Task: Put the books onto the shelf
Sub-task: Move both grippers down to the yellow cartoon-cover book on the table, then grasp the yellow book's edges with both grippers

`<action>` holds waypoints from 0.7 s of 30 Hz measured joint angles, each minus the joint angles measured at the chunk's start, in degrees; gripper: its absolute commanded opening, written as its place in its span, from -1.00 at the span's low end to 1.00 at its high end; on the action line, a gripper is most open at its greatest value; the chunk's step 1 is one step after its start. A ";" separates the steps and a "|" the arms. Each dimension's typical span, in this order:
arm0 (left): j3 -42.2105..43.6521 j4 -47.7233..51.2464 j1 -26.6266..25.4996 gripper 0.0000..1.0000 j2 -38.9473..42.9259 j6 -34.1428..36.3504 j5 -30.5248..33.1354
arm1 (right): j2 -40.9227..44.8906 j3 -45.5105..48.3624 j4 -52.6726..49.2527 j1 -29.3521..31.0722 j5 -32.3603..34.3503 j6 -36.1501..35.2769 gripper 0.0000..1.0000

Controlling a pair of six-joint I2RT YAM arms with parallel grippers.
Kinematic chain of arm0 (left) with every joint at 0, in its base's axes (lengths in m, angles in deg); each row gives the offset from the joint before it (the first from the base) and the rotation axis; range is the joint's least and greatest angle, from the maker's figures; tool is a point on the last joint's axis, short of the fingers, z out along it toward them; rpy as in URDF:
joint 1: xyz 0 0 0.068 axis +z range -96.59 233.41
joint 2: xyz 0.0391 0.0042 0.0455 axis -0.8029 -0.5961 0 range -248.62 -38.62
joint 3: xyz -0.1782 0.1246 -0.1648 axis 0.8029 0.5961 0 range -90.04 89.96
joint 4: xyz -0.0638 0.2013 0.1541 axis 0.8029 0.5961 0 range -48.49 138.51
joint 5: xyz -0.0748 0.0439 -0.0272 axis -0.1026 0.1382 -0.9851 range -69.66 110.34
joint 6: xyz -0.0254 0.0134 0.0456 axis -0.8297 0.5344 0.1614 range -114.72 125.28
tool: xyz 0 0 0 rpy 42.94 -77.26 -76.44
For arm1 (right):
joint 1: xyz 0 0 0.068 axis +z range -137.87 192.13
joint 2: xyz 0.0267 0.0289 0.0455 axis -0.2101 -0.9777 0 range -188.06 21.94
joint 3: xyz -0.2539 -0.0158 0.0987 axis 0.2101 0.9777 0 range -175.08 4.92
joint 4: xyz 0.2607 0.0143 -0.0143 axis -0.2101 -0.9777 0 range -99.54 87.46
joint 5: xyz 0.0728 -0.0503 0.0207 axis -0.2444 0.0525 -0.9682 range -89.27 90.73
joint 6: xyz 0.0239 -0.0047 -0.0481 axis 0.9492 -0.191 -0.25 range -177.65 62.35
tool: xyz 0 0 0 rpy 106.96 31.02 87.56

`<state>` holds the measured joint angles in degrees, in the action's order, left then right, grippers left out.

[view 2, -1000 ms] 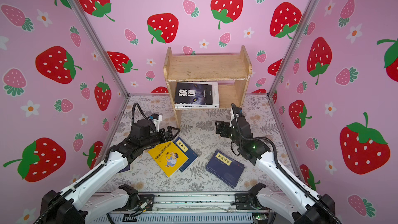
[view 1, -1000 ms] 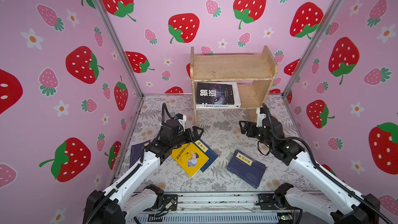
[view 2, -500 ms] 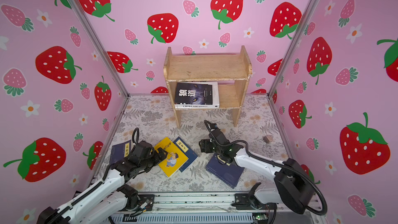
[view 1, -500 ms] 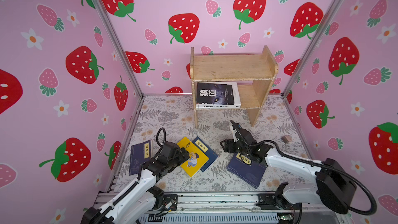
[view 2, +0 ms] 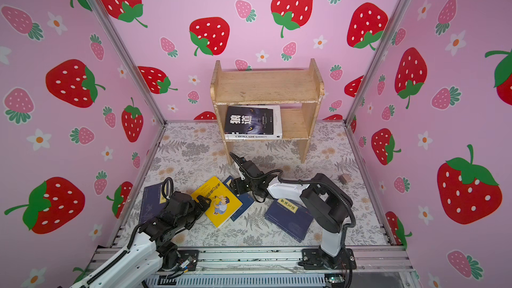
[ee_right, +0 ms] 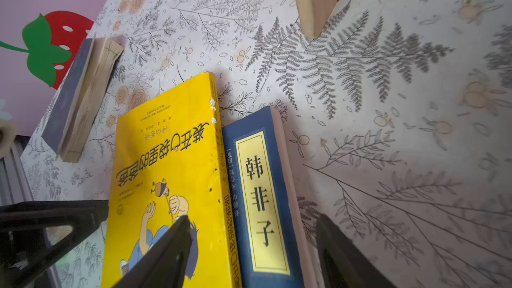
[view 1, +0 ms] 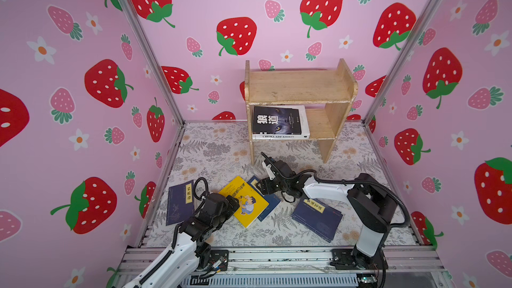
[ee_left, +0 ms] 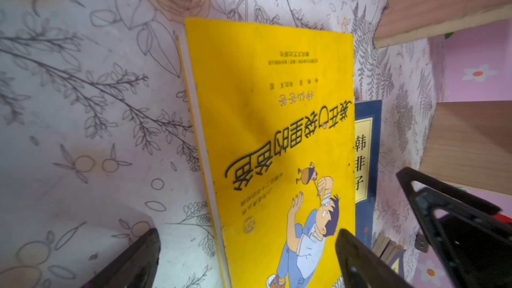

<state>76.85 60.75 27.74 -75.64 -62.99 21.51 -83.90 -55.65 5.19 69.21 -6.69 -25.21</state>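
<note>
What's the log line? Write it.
left fingers: open, astride yellow book | right fingers: open, astride navy book | shelf: wolf book, Chokladfabriken

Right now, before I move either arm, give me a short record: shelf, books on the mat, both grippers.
On shelf: dark wolf book on white book, lower tier.
On mat: yellow book overlapping middle navy book; left navy book and right navy book lie apart.
Left gripper: open, over yellow book.
Right gripper: open, astride middle navy book.

Strawberry-print pink walls [view 1: 83,51], fern-patterned floor mat [view 1: 221,148], small brown block [view 2: 344,179]
</note>
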 measured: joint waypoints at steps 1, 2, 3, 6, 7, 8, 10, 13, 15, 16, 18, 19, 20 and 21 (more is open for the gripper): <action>0.07 -0.66 0.00 1.00 -0.31 -0.20 0.13 | -1.03 -0.74 -0.07 0.20 -0.61 -0.20 0.44; 0.20 -1.49 0.02 1.00 -0.66 -0.44 0.26 | -2.14 -1.62 -0.11 0.46 -1.14 -0.28 0.43; 0.22 -2.16 0.13 1.00 -1.07 -0.61 0.35 | -3.37 -2.69 -0.28 0.85 -1.49 -0.42 0.41; 0.24 -4.55 0.39 1.00 -2.86 -0.79 0.37 | -6.16 -5.35 -0.96 1.44 -2.19 -0.52 0.40; 0.24 -5.46 0.42 1.00 -3.52 -0.79 0.37 | -6.93 -6.01 -1.20 1.60 -2.29 -0.39 0.40; 0.22 -6.40 0.50 1.00 -4.28 -0.72 0.42 | -7.58 -6.62 -1.60 1.70 -2.16 -0.24 0.41; 0.13 -8.70 0.72 1.00 -6.27 -0.55 0.44 | -8.52 -7.41 -2.43 1.68 -2.23 0.37 0.40; -0.94 -10.69 1.07 1.00 -9.49 -0.20 0.46 | -8.85 -7.58 -3.02 1.77 -1.88 0.87 0.40; -1.55 -11.85 1.18 1.00 -11.47 -0.04 0.44 | -8.24 -6.95 -3.17 2.05 -0.42 1.05 0.42; -1.57 -12.35 1.20 1.00 -11.85 -0.04 0.46 | -7.56 -6.25 -3.39 2.23 0.50 1.07 0.43; -1.57 -13.18 1.31 1.00 -12.28 -0.04 0.44 | -5.38 -4.31 -4.52 2.56 3.13 0.92 0.45; -1.55 -13.38 1.31 1.00 -12.39 -0.02 0.46 | -4.17 -3.56 -5.16 2.60 4.61 0.72 0.46; -1.55 -13.53 1.38 1.00 -12.52 0.13 0.52 | -2.71 -2.97 -5.84 2.73 6.21 0.50 0.46; -1.55 -13.73 1.46 1.00 -12.63 0.48 0.57 | -1.18 -2.62 -6.29 2.80 7.65 0.17 0.47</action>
<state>75.30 47.02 29.20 -88.27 -62.51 22.08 -85.08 -58.28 -1.11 72.01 0.96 -25.03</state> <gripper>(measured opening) 0.999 0.730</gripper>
